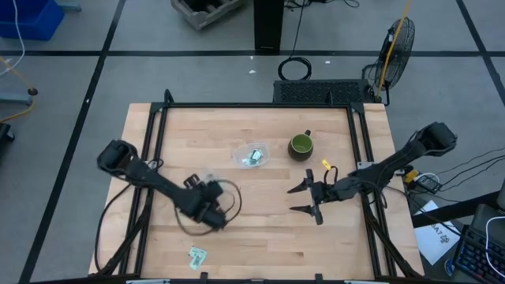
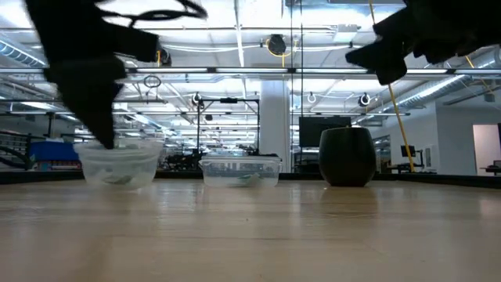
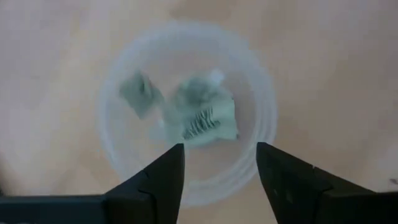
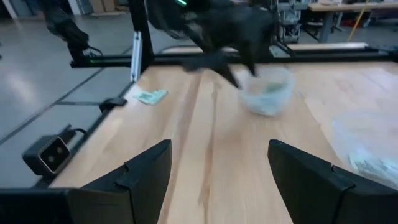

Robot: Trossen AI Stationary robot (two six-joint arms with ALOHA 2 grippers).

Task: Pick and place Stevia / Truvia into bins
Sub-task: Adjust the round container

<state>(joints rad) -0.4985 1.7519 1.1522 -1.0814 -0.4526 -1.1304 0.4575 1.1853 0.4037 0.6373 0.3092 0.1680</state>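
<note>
The small round clear tub (image 3: 186,112) stands on the table with several pale green and white sachets (image 3: 202,121) lying in it. My left gripper (image 3: 217,168) hangs open just above the tub (image 2: 117,166), pointing down, its fingers apart over the near rim. The rounded-square tub (image 1: 252,155) also holds sachets (image 1: 254,157). One more sachet (image 1: 196,255) lies flat near the table's near edge. My right gripper (image 1: 304,199) is open over bare wood, right of centre, and holds nothing. In the high view the left gripper (image 1: 210,214) covers most of the round tub.
A dark green mug (image 1: 301,145) stands right of the rounded-square tub (image 2: 240,170), toward the far edge. A black frame (image 1: 252,106) runs along the table's sides. Bare wood lies between the two grippers and along the near edge beside the loose sachet (image 4: 149,96).
</note>
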